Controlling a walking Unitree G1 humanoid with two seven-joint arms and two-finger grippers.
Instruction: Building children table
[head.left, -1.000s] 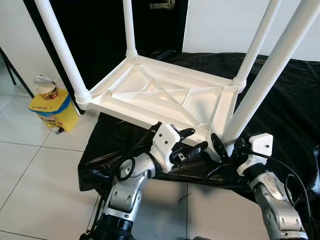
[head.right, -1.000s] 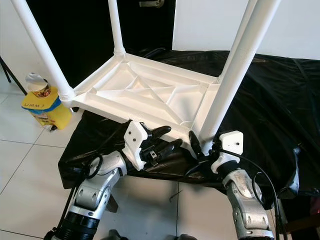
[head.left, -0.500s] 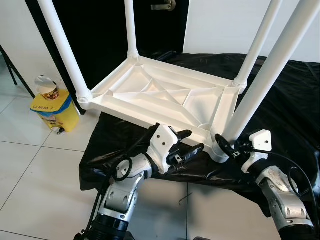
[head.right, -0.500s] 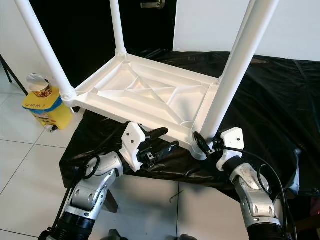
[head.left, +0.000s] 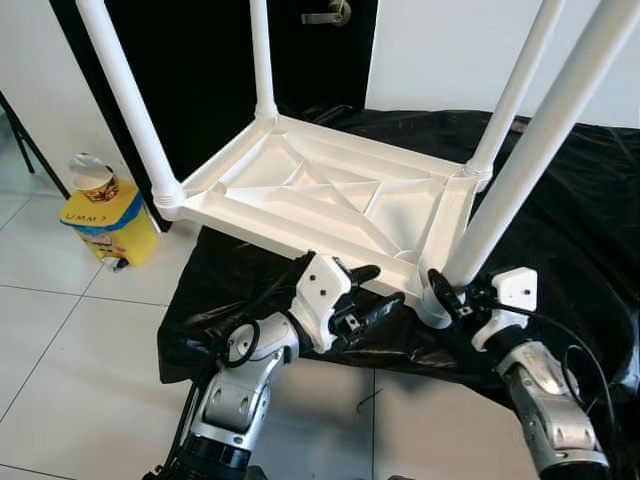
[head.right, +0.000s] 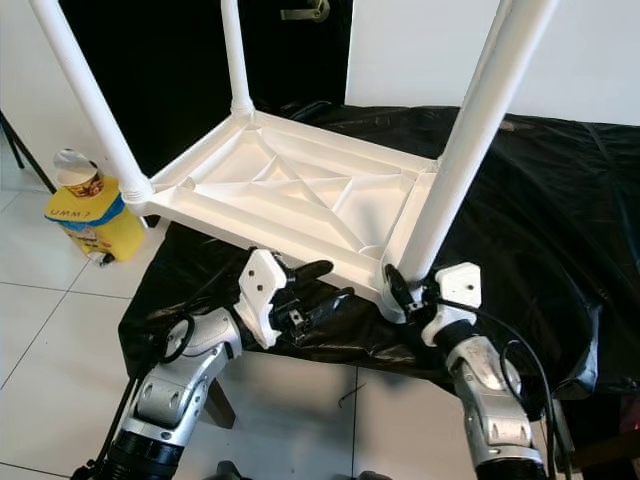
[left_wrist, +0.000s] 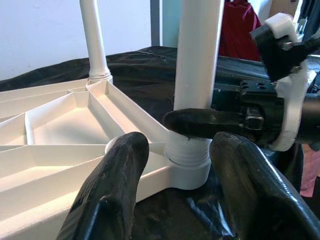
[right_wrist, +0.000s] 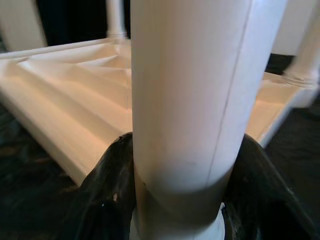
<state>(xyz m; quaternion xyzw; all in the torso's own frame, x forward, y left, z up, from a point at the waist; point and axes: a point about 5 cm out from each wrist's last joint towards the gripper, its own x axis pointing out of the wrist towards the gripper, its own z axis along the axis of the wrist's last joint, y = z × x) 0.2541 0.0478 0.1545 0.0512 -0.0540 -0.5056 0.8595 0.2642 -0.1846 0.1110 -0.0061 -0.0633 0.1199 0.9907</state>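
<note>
Right wrist view, right gripper (right_wrist: 180, 200) fingers (right_wrist: 107, 195) clamped around near table leg (right_wrist: 190, 95) base, left gripper (head.left: 372, 290) fingers spread, empty, just beside upturned table (head.left: 330, 200).

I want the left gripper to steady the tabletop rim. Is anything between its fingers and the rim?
Nothing visible. The left gripper hangs open just before the tabletop rim, with only black cloth beneath. The right gripper clasps the near leg alongside.

Before me a black plastic sheet (head.left: 560, 190) drapes a low surface on a pale tiled floor (head.left: 70, 330). Behind stand a white wall (head.left: 450, 50) and a dark door (head.left: 200, 60). A yellow container (head.left: 108, 218) sits at my left.
</note>
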